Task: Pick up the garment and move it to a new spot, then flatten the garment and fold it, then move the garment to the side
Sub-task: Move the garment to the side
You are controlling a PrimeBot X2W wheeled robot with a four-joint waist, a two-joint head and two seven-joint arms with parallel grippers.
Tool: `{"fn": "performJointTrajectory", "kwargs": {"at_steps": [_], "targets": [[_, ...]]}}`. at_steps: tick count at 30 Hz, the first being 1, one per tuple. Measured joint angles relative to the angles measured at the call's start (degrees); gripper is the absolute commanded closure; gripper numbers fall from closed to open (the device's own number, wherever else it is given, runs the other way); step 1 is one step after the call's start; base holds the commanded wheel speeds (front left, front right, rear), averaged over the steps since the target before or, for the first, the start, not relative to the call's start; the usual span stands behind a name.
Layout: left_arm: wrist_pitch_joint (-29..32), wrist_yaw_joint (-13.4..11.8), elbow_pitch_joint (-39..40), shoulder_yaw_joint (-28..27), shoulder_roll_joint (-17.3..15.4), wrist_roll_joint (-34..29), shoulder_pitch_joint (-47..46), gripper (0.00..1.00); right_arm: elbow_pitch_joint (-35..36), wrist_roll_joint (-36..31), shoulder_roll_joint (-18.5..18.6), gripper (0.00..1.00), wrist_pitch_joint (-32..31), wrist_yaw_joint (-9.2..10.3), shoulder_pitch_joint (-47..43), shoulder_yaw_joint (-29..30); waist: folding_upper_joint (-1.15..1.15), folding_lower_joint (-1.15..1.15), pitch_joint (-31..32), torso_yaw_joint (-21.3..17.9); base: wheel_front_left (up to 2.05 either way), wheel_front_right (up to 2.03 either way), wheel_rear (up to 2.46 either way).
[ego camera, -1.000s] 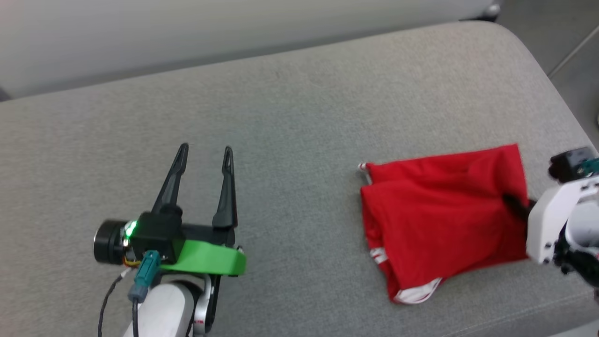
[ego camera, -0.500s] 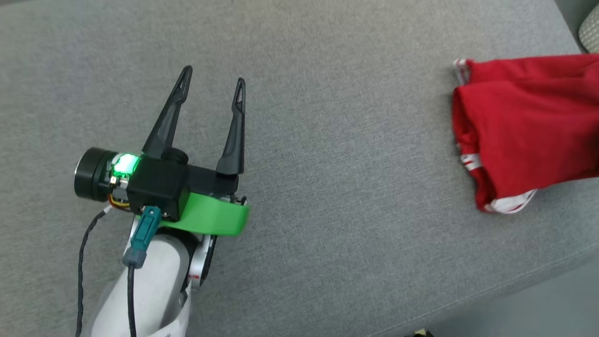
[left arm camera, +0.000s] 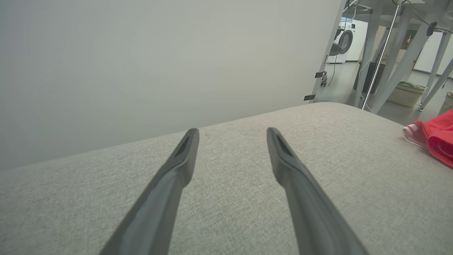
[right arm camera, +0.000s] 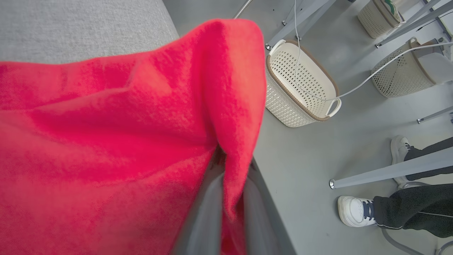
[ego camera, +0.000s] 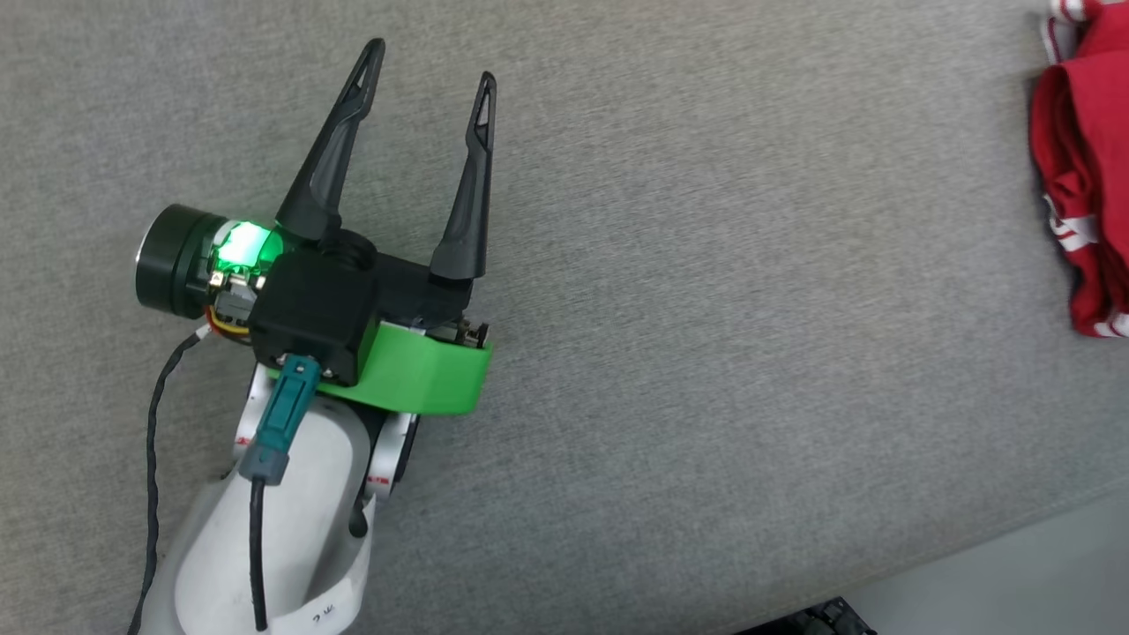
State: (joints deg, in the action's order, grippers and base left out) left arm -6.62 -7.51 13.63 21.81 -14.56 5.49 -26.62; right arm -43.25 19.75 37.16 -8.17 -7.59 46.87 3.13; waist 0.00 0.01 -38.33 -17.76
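The red jersey garment (ego camera: 1089,132) lies at the 3 o'clock edge of the head view, on the grey woven tabletop (ego camera: 706,309). The frame cuts it off there. The part in view is a bunched strip running from 12 to 6 o'clock, with red-and-white striped trim at its top corner and again lower down its near edge. Its full long axis cannot be told.

In the right wrist view the right pincer (right arm camera: 231,191) is closed on the garment (right arm camera: 106,141), with a ridge of cloth pinched between its two grey fingers. That fold rises toward 12 o'clock and ends in a rounded peak. The knit looks soft and finely ribbed, and it drapes away toward 9 o'clock over the tabletop (right arm camera: 70,28).

The left pincer (ego camera: 430,62) hovers at 10 o'clock in the head view, well apart from the garment. Its long, dark, tapered fingers are spread wide, hold nothing and point toward 12 o'clock. A green plastic bracket (ego camera: 423,375) wraps its wrist.

In its own view the left pincer (left arm camera: 231,131) points across the tabletop (left arm camera: 354,177), and the garment (left arm camera: 440,138) shows at 3 o'clock.

Beyond the tabletop's edge, a cream perforated laundry basket (right arm camera: 300,88) stands on the smooth grey floor. At 4 o'clock is a person's white shoe (right arm camera: 354,210).
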Motion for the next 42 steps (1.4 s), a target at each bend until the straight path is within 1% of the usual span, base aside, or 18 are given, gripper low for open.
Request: {"fn": "performJointTrajectory", "kwargs": {"at_steps": [2, 3, 4, 5, 7, 8, 10, 11, 12, 13, 14, 15, 20, 27, 30, 34, 38, 42], "targets": [[-0.49, 0.0, -0.23, 0.1, 0.2, 0.01, -0.49, 0.0, -1.74, -1.92, -0.56, 1.0, 1.38, 0.0, 0.81, 0.91, 0.0, 0.0, -1.0, 0.9, 0.0, 0.0, 0.0], [-0.66, -0.02, -0.33, 0.11, 0.26, 0.0, -0.52, 0.0, -2.53, -2.22, -0.93, 0.97, 1.53, 0.0, 1.18, 1.29, 0.0, 0.0, -1.31, 1.33, 0.0, 0.0, 0.0], [-0.99, -0.03, -0.47, 0.13, 0.38, 0.01, -0.57, 0.0, -3.34, -2.98, -1.18, 0.91, 2.15, 0.0, 1.49, 1.65, 0.0, 0.0, -1.67, 1.85, 0.0, 0.0, 0.0], [-1.25, -0.04, -0.67, 0.13, 0.45, 0.02, -0.59, 0.0, -4.16, -3.92, -1.41, 0.76, 2.97, 0.0, 1.76, 2.16, 0.0, 0.0, -2.0, 2.36, 0.0, 0.0, 0.0], [-1.76, -0.23, -1.21, 0.05, 0.52, 0.03, -0.62, 0.0, -5.79, -4.97, -1.9, 0.7, 3.63, 0.0, 2.49, 3.03, 0.0, 0.0, -2.51, 3.24, 0.0, 0.0, 0.0], [-2.08, -0.3, -1.49, 0.09, 0.63, 0.07, -0.62, 0.0, -6.58, -5.75, -2.11, 0.68, 4.07, 0.0, 2.79, 3.52, 0.0, 0.0, -2.73, 3.69, 0.0, 0.0, 0.0], [-2.52, -0.35, -1.81, 0.05, 0.78, 0.11, -0.62, 0.0, -8.01, -7.15, -2.42, 0.73, 4.75, 0.0, 3.23, 4.45, 0.0, 0.0, -3.0, 4.44, 0.0, 0.0, 0.0], [-2.77, -0.41, -2.0, 0.03, 0.81, 0.16, -0.62, 0.0, -8.73, -7.93, -2.48, 0.73, 5.3, 0.01, 3.49, 5.12, 0.0, 0.0, -3.09, 4.79, 0.0, 0.0, 0.0], [-2.98, -0.57, -2.16, 0.0, 0.85, 0.31, -0.62, 0.0, -9.44, -8.34, -2.59, 0.69, 5.7, 0.01, 3.8, 5.71, 0.0, 0.0, -3.1, 5.11, 0.0, 0.0, 0.0], [-3.07, -0.6, -2.29, 0.01, 0.91, 0.56, -0.62, 0.0, -9.96, -8.93, -2.59, 0.53, 6.01, 0.02, 3.94, 6.04, 0.0, 0.0, -3.05, 5.32, 0.0, 0.0, 0.0], [-3.31, -0.64, -2.52, -0.01, 0.98, 0.66, -0.62, 0.0, -10.53, -9.79, -2.66, 0.24, 6.75, 0.03, 4.07, 6.67, 0.0, 0.0, -2.88, 5.5, 0.0, 0.0, 0.0], [-3.44, -0.74, -2.8, -0.02, 1.04, 0.71, -0.61, 0.0, -11.06, -10.71, -2.76, 0.0, 7.22, 0.03, 4.15, 7.17, 0.0, 0.0, -2.62, 5.62, 0.0, 0.0, 0.0], [-4.47, -0.88, -4.08, -0.05, 1.55, 1.47, -0.38, 0.0, -12.84, -15.3, -3.14, 0.0, 10.88, 0.03, 4.22, 10.43, 0.0, 0.0, -0.64, 5.87, 0.0, 0.0, 0.0], [-6.0, -1.64, -6.17, -0.47, 1.9, 3.79, 2.87, 0.0, -11.88, -21.23, -5.97, 0.0, 18.29, 0.03, 1.81, 15.21, 0.0, 0.0, 4.18, 6.26, 0.0, 0.0, 0.0], [-6.49, -1.98, -7.45, -0.87, 2.11, 4.72, 5.13, 0.0, -10.26, -21.53, -7.82, 0.0, 20.53, 0.03, -0.88, 16.44, 0.0, -0.01, 6.81, 6.52, 0.0, 0.0, 0.0], [-7.05, -2.53, -8.88, -1.56, 2.53, 6.22, 8.33, 0.0, -7.01, -21.3, -11.05, 0.0, 21.9, 0.03, -5.54, 16.93, 0.0, -0.01, 10.56, 7.02, 0.0, 0.0, 0.0], [-7.55, -3.12, -10.16, -2.04, 3.52, 7.67, 11.25, 0.0, -2.16, -20.02, -14.74, 0.0, 22.5, 0.03, -11.63, 16.73, 0.0, -0.01, 14.32, 7.73, 0.0, 0.0, 0.0], [-7.98, -3.59, -11.34, -3.19, 3.88, 8.29, 13.65, 0.0, 4.01, -18.18, -18.69, 0.0, 22.57, 0.03, -17.75, 15.36, 0.0, -0.01, 17.92, 8.6, 0.0, 0.0, 0.0]]}}
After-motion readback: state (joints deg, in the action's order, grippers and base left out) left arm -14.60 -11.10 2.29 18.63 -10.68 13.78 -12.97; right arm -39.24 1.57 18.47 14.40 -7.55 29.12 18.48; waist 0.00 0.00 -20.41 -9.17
